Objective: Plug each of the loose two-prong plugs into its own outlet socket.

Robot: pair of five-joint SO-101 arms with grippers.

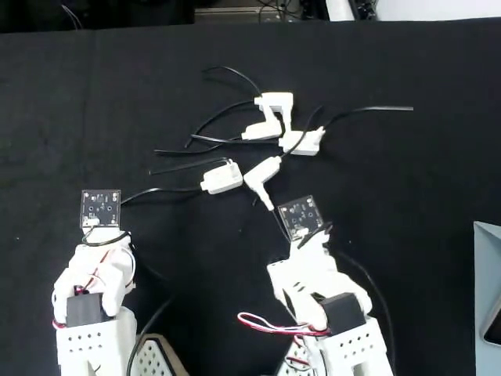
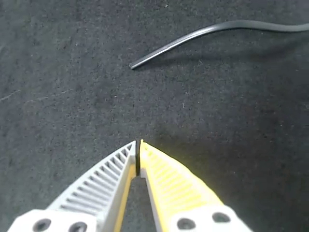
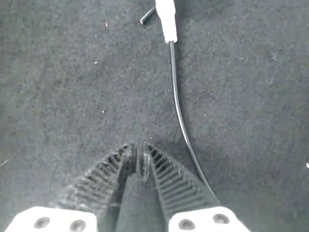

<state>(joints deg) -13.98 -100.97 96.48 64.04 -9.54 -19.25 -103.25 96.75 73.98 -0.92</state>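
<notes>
Several white plugs and sockets with black cords lie in a loose cluster at the table's middle: a bracket-shaped piece [image 1: 274,102], a plug [image 1: 261,130] below it, another piece [image 1: 304,142], a blocky one [image 1: 222,176] and a slim plug [image 1: 262,171]. The left arm [image 1: 94,274] stands at the near left, its gripper [image 2: 138,145] shut on nothing over bare cloth, with a loose cord end [image 2: 133,66] ahead of it. The right arm [image 1: 313,274] stands near the middle. Its gripper [image 3: 137,147] is shut and empty, just short of the slim plug [image 3: 165,19] and its cord [image 3: 178,111].
Black cloth covers the table [image 1: 407,204]. A grey-blue object [image 1: 487,282] sits at the right edge. Black cords trail left and right from the cluster, one [image 1: 153,190] running towards the left arm.
</notes>
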